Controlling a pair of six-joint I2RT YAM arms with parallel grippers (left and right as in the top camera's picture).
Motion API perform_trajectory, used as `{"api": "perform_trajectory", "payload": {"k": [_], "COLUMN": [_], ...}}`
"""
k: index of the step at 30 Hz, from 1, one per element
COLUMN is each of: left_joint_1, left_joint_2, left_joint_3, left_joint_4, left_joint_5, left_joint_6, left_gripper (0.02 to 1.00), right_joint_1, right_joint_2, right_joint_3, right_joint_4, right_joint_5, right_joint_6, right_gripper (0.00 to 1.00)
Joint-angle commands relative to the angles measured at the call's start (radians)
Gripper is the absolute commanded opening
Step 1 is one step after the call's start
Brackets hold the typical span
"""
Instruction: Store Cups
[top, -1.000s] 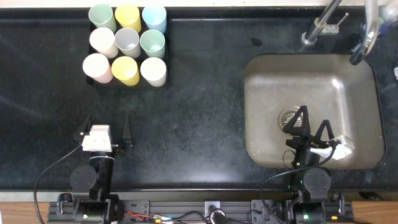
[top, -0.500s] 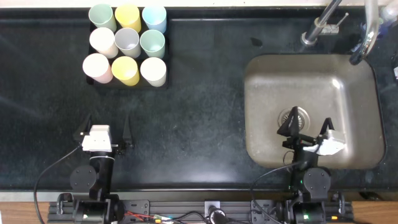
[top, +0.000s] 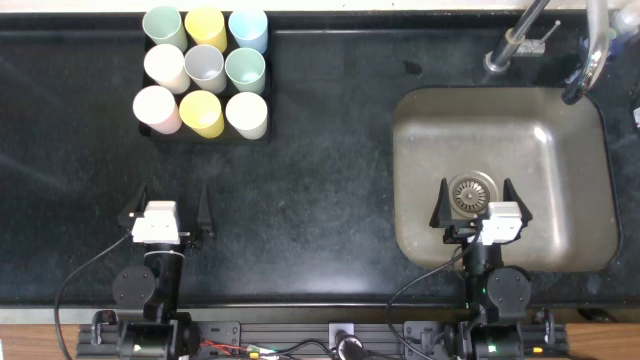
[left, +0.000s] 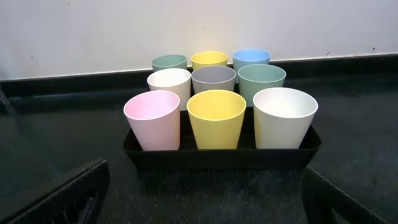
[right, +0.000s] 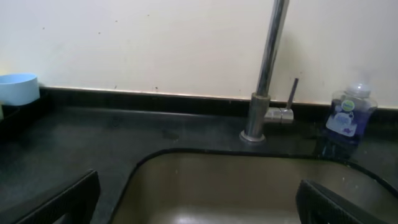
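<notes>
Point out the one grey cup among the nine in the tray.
The grey cup sits in the very centre of the black tray, ringed by the other eight, which are pink, yellow, white, green or blue.

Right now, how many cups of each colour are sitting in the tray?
green cups: 2
yellow cups: 2
white cups: 2
blue cup: 1
grey cup: 1
pink cup: 1
Total: 9 cups
</notes>
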Motion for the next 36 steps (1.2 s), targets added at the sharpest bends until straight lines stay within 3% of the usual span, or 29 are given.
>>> {"api": "perform_trajectory", "payload": {"k": [1,4,36], "left_joint_1": [-0.006,-0.006,-0.006], "left_joint_2": [-0.008,-0.008,-0.008], "left_joint_3": [0.0,0.0,0.0], "left_joint_4": [-0.004,-0.004,-0.004], "left_joint_5": [0.003,0.003,0.003], "left_joint_6": [0.023,0.023,0.023], "left_gripper": [1.0,1.0,1.0], "right_joint_1": [0.0,-0.001,-0.001], "right_joint_2": [-0.01,-0.01,-0.01], "right_joint_3": [-0.014,-0.014,-0.014], "right_joint_4": [0.004,0.005,0.002], "right_joint_5": [-0.052,-0.062,-0.062], "right_joint_6": [0.034,0.111,0.111], "right_gripper": [0.996,0.998,0.996]}}
